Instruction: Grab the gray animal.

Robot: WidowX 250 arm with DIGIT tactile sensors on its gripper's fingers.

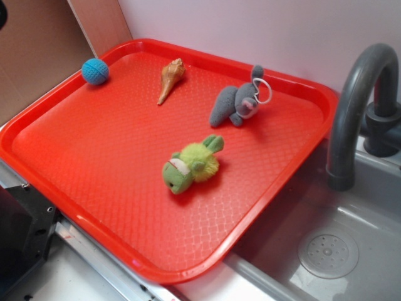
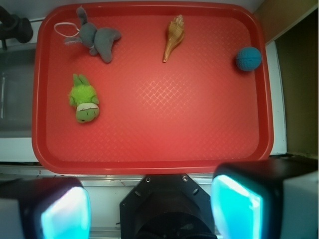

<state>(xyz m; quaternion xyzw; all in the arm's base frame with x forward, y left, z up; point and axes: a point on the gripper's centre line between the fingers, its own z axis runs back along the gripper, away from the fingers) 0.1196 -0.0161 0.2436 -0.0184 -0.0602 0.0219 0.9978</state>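
The gray animal (image 1: 235,101) is a small dark-gray plush with long ears and a white ring. It lies on the red tray (image 1: 94,163) near the far right corner. In the wrist view it (image 2: 97,37) lies at the tray's top left. My gripper (image 2: 149,206) is open and empty, its two cyan pads (image 2: 234,209) wide apart. It hangs high above the tray's near edge, far from the gray animal. The gripper does not show in the exterior view.
A fuzzy green plush frog (image 1: 193,164) lies mid-tray, a tan seashell (image 1: 170,79) and a blue ball (image 1: 95,71) at the back. A gray faucet (image 1: 357,106) and sink (image 1: 326,251) stand right of the tray. The robot base (image 2: 169,209) is below.
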